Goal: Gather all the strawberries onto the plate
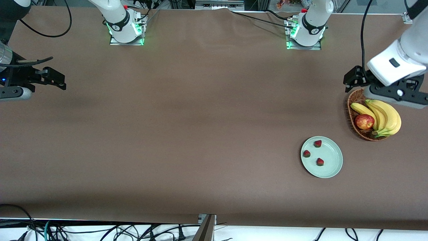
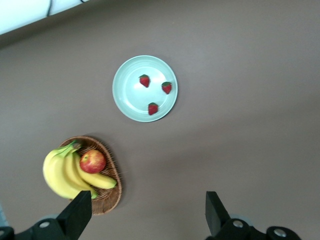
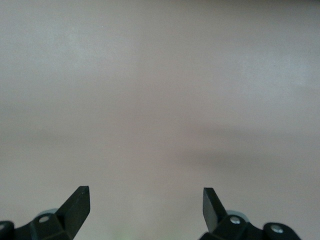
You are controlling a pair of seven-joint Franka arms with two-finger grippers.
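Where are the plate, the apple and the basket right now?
plate [image 1: 329, 167]: front view, bare patch near its rim.
apple [image 1: 364, 121]: front view, middle of its red skin.
basket [image 2: 111, 197]: left wrist view, wicker wall.

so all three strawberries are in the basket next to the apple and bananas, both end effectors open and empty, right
Not quite. The three strawberries lie on the plate, not in the basket; the front view shows it. The basket holds only the apple and bananas. The left end effector and right end effector are open and empty.
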